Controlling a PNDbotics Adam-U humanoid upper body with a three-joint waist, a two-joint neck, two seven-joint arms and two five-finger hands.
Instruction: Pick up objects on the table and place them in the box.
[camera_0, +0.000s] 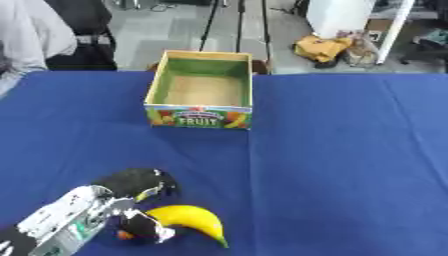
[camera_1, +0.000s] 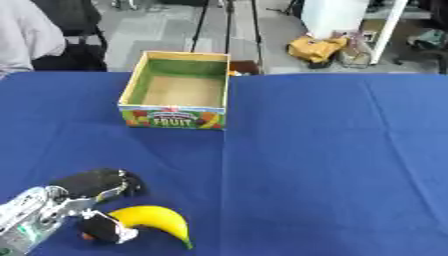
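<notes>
- Left eye view: the fingers (camera_0: 140, 181) of the left hand (camera_0: 131, 200) are open: one lies beyond the banana (camera_0: 194, 220), clear of it; the thumb (camera_0: 144, 229) rests beside its blunt end, and the fruit is not pinched between them.
- A small orange patch (camera_0: 125, 234) shows just under the thumb; what it belongs to cannot be told.
- Banana position: it lies on the blue table cloth (camera_0: 350, 165), its body running out from the fingers toward the robot's right and curving down to a greenish tip nearest the camera.
- The banana is resting on the cloth, not lifted clear of it.
- Banana appearance: bright yellow, smooth, crescent shaped, thick in the middle and narrowing to the tip.
- Hand pose: black fingers arch forward and downward beside the fruit, palm turned toward the table.
- Arm pose: the left forearm (camera_0: 61, 220), silver with black parts, enters from the lower left corner and slopes up toward the hand.
- Box (camera_0: 203, 90): it stands well beyond the fingers, toward the far edge of the table and slightly to the robot's right of the hand. It is an open-topped cardboard carton with green inner walls, a brown floor, and a printed front panel reading FRUIT with pictures of fruit. Nothing is seen inside it.
- Right hand: it appears in neither eye view.
</notes>
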